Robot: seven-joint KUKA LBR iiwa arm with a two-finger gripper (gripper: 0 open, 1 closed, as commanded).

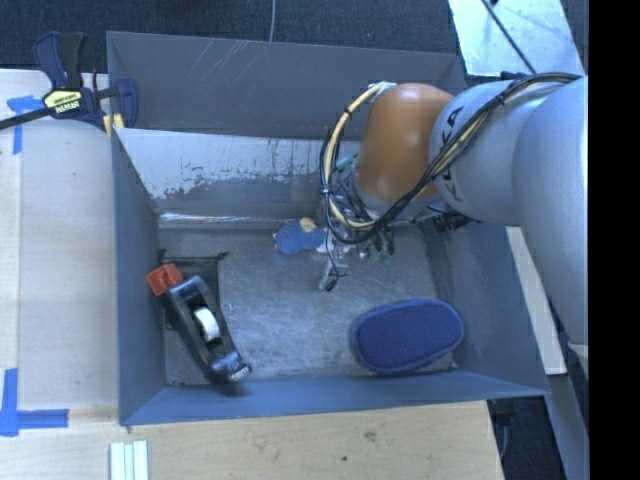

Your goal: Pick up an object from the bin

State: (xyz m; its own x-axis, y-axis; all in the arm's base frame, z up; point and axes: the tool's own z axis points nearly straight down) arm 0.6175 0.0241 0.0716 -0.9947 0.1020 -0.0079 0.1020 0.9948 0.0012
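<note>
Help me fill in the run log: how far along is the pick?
Done: the gripper is down in the bin, near the back wall, beside a small blue piece. In hand: nothing visibly; that piece, the black tape dispenser and the blue oval pad all lie on the bin floor. Left: grasp one and lift it out.

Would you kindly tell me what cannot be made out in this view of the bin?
- The small blue thing by the back wall: its right side is covered by the gripper and cables; too small to name its kind.
- Back right corner of the bin floor: hidden under the arm.
- Whether the gripper touches the floor: this angle does not show it.
</note>
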